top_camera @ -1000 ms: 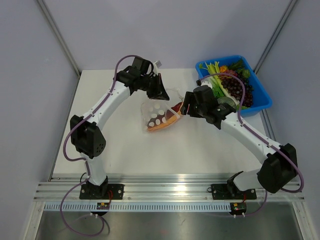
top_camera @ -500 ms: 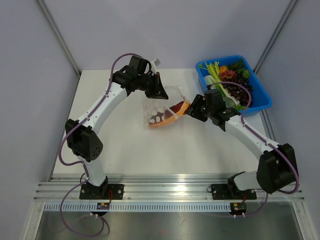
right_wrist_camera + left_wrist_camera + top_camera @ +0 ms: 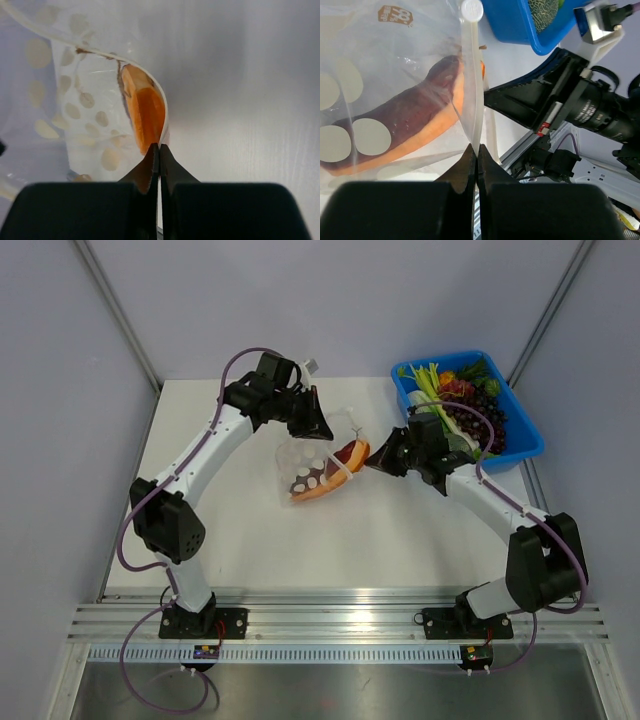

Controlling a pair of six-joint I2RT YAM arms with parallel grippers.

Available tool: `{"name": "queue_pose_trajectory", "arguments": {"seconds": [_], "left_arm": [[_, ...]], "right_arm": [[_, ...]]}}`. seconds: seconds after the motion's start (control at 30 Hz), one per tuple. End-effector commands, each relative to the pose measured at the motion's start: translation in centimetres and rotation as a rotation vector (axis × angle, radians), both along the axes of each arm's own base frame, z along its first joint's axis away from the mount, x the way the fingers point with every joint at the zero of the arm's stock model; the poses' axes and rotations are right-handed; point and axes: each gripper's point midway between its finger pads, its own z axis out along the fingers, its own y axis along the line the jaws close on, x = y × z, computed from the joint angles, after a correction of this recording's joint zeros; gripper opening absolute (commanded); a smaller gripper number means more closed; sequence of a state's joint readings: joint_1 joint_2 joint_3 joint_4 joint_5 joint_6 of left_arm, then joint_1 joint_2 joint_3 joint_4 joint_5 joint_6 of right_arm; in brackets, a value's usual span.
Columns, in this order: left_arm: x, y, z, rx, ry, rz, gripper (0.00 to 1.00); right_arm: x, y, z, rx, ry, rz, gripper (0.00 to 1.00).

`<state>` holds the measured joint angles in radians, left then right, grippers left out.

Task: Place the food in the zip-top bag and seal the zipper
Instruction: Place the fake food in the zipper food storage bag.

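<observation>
— While the left gripper [image 3: 318,430] has hold of the bag [image 3: 300,462], where is the food?

— One piece, the orange and dark red vegetable [image 3: 335,475], lies inside the bag on the table [image 3: 250,530], with its orange end at the bag's mouth. The leek [image 3: 427,388] lies in the blue bin [image 3: 520,445] at the far right, next to the grapes [image 3: 470,418].

— How does the left one grip?

— Its wrist view shows the two fingers pressed flat together on the white zipper strip [image 3: 471,90]. The strip rises from the fingertips to a round tab at the top, and the vegetable shows through the dotted plastic just left of it.

— And the right gripper [image 3: 372,458]?

— It sits at the bag's mouth, on the side facing the bin. Its own camera shows the jaws narrow and closed, meeting on the bag's rim where the strip curves around the vegetable's orange end. The two grippers are on opposite sides of the mouth, apart from each other.
</observation>
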<state>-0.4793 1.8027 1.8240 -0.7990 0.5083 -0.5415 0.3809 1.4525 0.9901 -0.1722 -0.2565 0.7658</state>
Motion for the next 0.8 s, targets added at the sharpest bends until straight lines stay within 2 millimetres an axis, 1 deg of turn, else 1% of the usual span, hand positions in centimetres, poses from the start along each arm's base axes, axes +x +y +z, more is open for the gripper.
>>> {"name": "queue_pose_trajectory", "arguments": {"seconds": [0.0,0.03,0.07,0.1,0.17,0.2,0.23,0.27,0.33,0.37,0.4,0.43,0.47,0.5,0.53,0.57,0.6,0.67,0.7,0.73,0.77], "left_arm": [[0.6,1.7,3.8,-0.005,-0.115,0.030,0.00],[1.2,2.6,4.2,0.004,-0.121,0.055,0.00],[1.4,3.3,4.9,0.009,-0.139,0.073,0.00],[1.7,4.1,6.3,0.022,-0.170,0.095,0.00],[2.3,5.5,7.9,0.044,-0.210,0.138,0.00],[2.3,6.2,7.8,0.080,-0.202,0.155,0.00],[2.5,6.4,9.3,0.072,-0.238,0.165,0.00],[2.5,6.5,9.2,0.079,-0.233,0.167,0.00],[2.5,6.0,8.6,0.068,-0.211,0.160,0.00],[2.5,5.6,6.6,0.080,-0.167,0.147,0.00],[2.8,5.0,5.4,0.076,-0.153,0.137,0.00],[3.2,4.8,3.9,0.093,-0.130,0.138,0.00],[3.2,4.8,1.3,0.128,-0.080,0.140,0.00],[3.0,4.5,-0.2,0.139,-0.042,0.128,0.00],[2.9,3.8,-2.1,0.152,0.003,0.106,0.00],[2.7,3.6,-2.7,0.159,0.019,0.095,0.00],[2.3,2.9,-2.7,0.169,0.011,0.074,0.00],[2.1,2.8,-1.5,0.168,-0.006,0.070,0.00],[2.4,2.5,1.2,0.133,-0.060,0.067,0.00],[2.4,2.5,2.7,0.115,-0.089,0.068,0.00],[2.0,2.5,4.8,0.091,-0.131,0.068,0.00]], "right_arm": [[0.8,2.8,7.9,0.059,-0.184,0.115,0.00],[0.4,3.6,9.1,0.050,-0.206,0.147,0.00],[-0.7,4.6,10.0,0.041,-0.211,0.189,0.00],[-1.0,5.2,12.6,0.051,-0.269,0.216,0.00],[-2.2,6.3,14.5,0.082,-0.299,0.263,0.00],[-2.5,6.1,15.6,0.096,-0.318,0.259,0.00],[-2.7,6.1,15.7,0.100,-0.318,0.259,0.00],[-2.5,5.8,15.5,0.090,-0.322,0.239,0.00],[-2.3,5.3,13.1,0.056,-0.281,0.210,0.00],[-1.9,5.0,11.8,0.033,-0.267,0.185,0.00],[-1.6,4.8,8.5,-0.005,-0.203,0.174,0.00],[-1.4,4.6,6.6,-0.032,-0.169,0.162,0.00],[-1.1,4.2,4.5,-0.070,-0.132,0.144,0.00],[-0.9,4.2,1.3,-0.108,-0.064,0.146,0.00],[-0.9,4.2,0.2,-0.122,-0.038,0.148,0.00],[-1.0,4.5,-0.2,-0.118,-0.018,0.167,0.00],[-1.1,4.8,0.0,-0.104,-0.016,0.179,0.00],[-1.0,5.2,1.9,-0.072,-0.058,0.185,0.00],[-0.9,5.1,4.5,-0.054,-0.112,0.176,0.00],[-0.8,5.0,5.9,-0.054,-0.142,0.172,0.00],[-0.6,4.4,8.1,-0.062,-0.193,0.155,0.00]]}}
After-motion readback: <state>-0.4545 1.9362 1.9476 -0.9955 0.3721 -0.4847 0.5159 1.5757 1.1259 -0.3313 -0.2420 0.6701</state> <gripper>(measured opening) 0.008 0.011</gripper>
